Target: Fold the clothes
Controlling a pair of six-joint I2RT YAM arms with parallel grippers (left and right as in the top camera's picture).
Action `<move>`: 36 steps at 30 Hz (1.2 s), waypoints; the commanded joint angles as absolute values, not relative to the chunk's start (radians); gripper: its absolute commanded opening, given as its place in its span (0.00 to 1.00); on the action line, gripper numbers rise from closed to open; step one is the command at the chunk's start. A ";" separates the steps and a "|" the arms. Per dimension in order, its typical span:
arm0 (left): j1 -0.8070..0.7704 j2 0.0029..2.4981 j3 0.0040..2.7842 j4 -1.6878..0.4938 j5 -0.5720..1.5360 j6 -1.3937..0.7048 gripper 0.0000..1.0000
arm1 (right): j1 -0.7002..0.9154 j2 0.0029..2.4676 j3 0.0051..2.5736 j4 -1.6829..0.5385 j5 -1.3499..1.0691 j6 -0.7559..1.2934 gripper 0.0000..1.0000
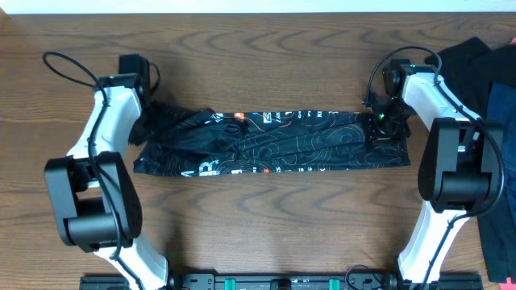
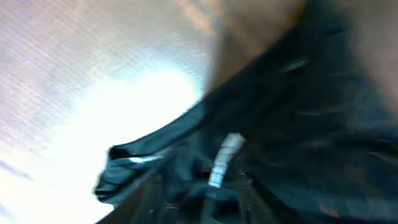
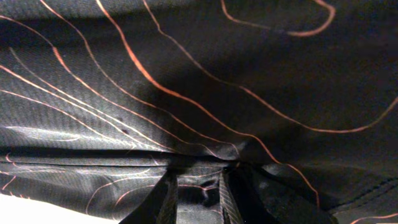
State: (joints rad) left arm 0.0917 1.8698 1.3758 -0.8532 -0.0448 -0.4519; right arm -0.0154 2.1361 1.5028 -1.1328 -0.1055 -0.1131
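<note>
A black garment (image 1: 274, 141) with thin orange contour lines and printed lettering lies stretched in a long band across the middle of the table. My left gripper (image 1: 147, 122) is at its bunched left end. The left wrist view is blurred and shows dark fabric (image 2: 298, 124) with a white tag (image 2: 224, 158) gathered at the jaws (image 2: 205, 199). My right gripper (image 1: 382, 129) is at the garment's right end. In the right wrist view its fingers (image 3: 199, 177) are part open around a fold of the fabric (image 3: 186, 74).
A pile of dark clothes (image 1: 476, 60) lies at the back right corner. More dark blue cloth (image 1: 504, 161) lies along the right edge. The bare wooden table (image 1: 266, 217) shows in front of and behind the garment.
</note>
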 commanded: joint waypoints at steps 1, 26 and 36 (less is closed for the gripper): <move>0.067 1.801 1.407 -0.825 0.107 -0.431 0.28 | -0.015 2.138 1.487 -1.133 -0.101 -0.105 0.23; -0.251 2.076 1.375 -0.649 0.292 -0.335 0.16 | -0.015 2.137 1.496 -1.151 -0.102 -0.056 0.32; -0.135 1.820 1.438 -0.659 0.292 -0.263 0.54 | -0.099 1.977 1.574 -1.153 -0.102 -0.034 0.53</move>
State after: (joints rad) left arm -0.1791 1.9388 1.3903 -0.6506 0.2893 -0.2836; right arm -0.0521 2.0769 1.5383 -1.1542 -0.1051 -0.0319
